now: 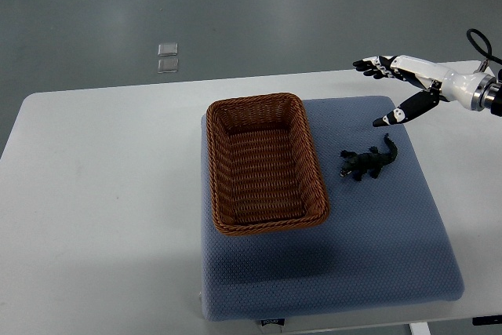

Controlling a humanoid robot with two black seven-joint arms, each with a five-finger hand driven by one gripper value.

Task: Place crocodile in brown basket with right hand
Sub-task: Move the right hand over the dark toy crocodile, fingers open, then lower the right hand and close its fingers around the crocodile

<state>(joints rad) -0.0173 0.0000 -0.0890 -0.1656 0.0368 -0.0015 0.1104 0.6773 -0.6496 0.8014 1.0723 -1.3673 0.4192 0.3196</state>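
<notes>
Because the crocodile [369,163] lies loose on the blue padded mat [329,272], just beside the basket's right wall without touching it, the step in hand looks like the reach and grasp; nothing is lifted yet. Nearest the robot, the mat covers the middle of the white bench [94,217]. On the mat stands the brown wicker basket [267,227], set slightly askew and holding nothing. Right of it the dark toy lies flat, its tail pointing to the far right. Beyond the toy, the right hand [412,80] hovers over the mat's far right corner, its fingers [367,64] apart and holding nothing, the thumb angled down toward the tail. A sound grasp would probably close across the body rather than the thin tail, then rise clear of the rim before moving left. Farther off, two small clear squares [167,57] lie on the grey floor [274,13].
</notes>
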